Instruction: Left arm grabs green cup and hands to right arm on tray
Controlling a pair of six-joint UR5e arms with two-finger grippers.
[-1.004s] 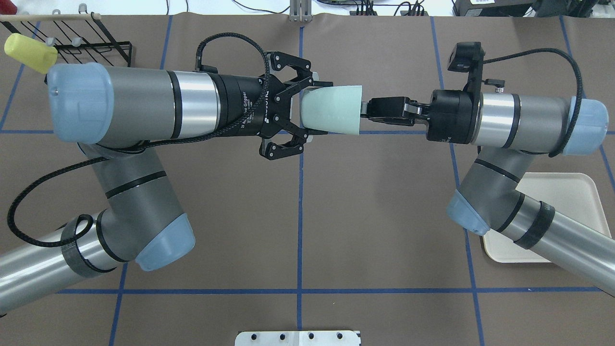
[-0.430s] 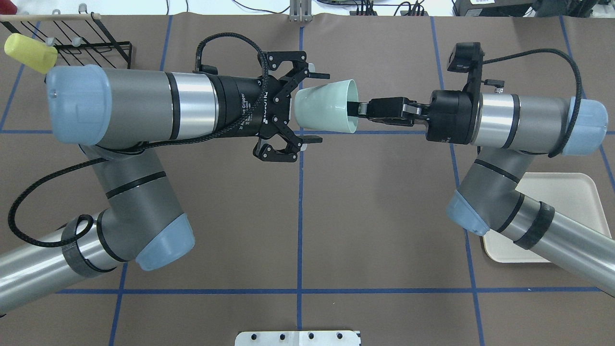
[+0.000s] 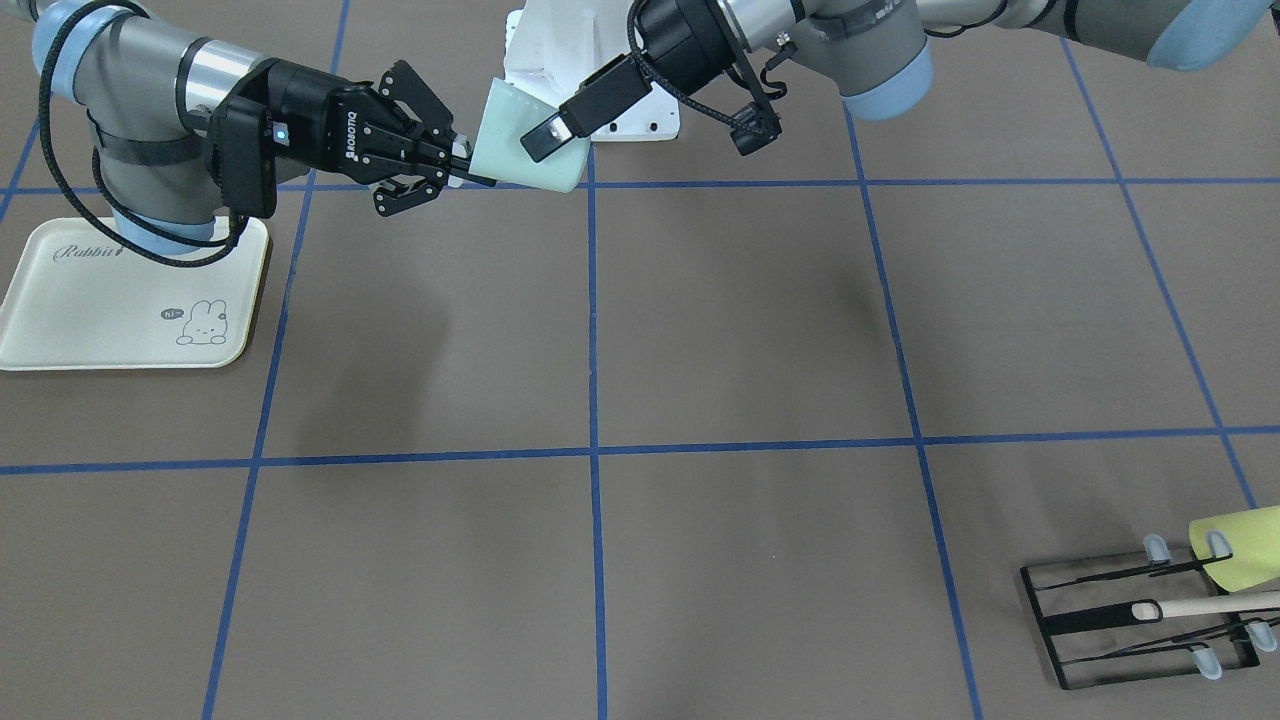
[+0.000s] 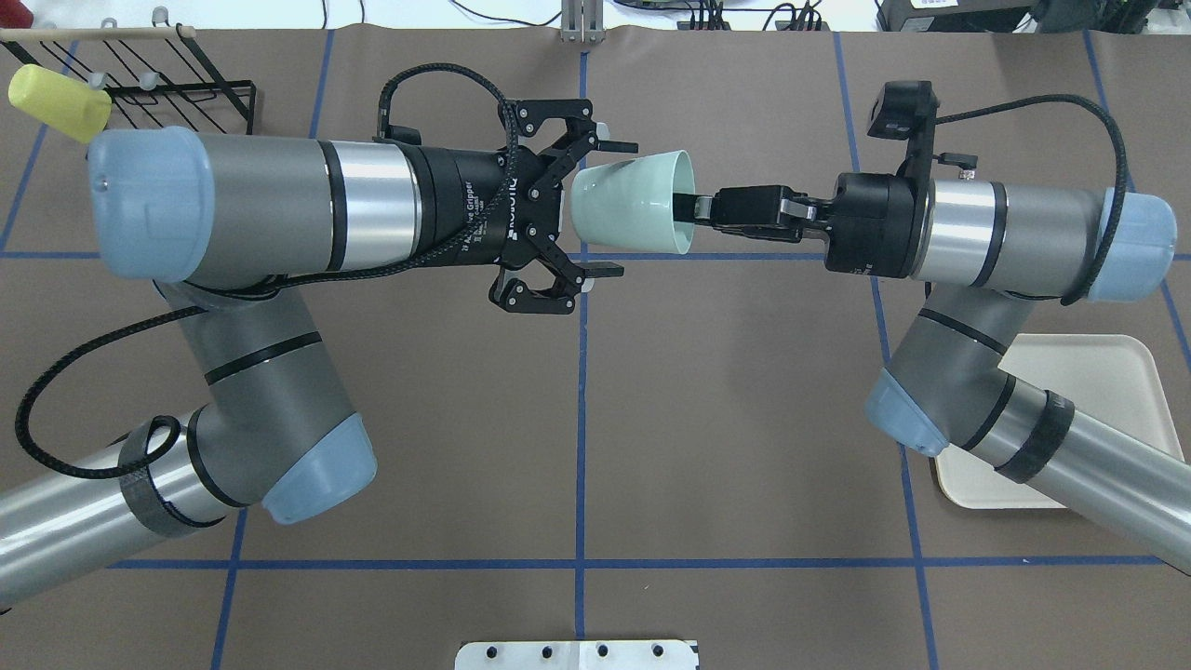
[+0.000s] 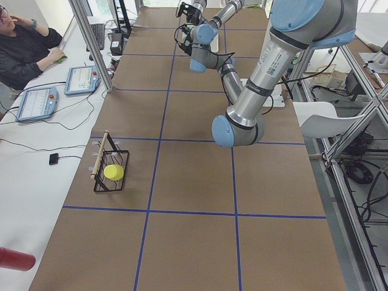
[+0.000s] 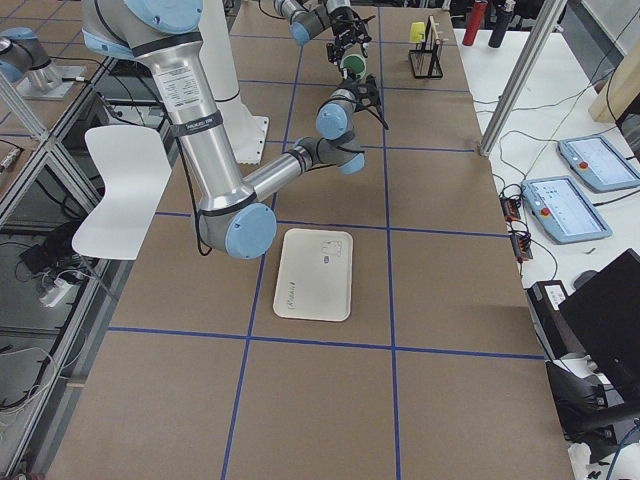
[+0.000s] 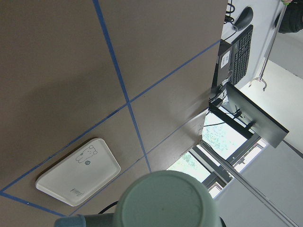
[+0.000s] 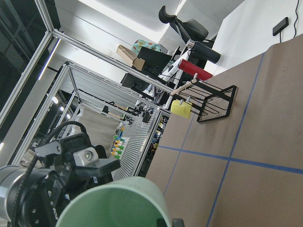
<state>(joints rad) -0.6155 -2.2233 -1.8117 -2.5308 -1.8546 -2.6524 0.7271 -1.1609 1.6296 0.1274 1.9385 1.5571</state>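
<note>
Mid-air handoff, left arm just needs a clean exit

The left black two-finger claw (image 4: 619,207) is spread wide, fingers clear of the small pale mint-green plastic tumbler (image 4: 651,223), which hangs sideways above the brown counter (image 4: 744,419). The right black claw (image 4: 687,208) pinches its rim. I'd back the left straight out, then go slowly to the cream rabbit tray (image 4: 1098,349).

The table (image 4: 744,419) is covered in brown paper, ruled into squares by blue tape (image 4: 581,419). Along its far edge runs a white bench (image 5: 36,176) carrying two teach pendants (image 5: 37,103) and a keyboard (image 5: 97,35) (a red cylinder (image 5: 12,259) lies at one end). Aluminium frame posts (image 5: 91,42) stand beside the bench. A white chair (image 6: 120,190) sits on the near side. A bright window (image 7: 222,137) shows behind a black monitor (image 7: 251,116), and a ceiling light strip (image 8: 118,15) glows overhead.
</note>
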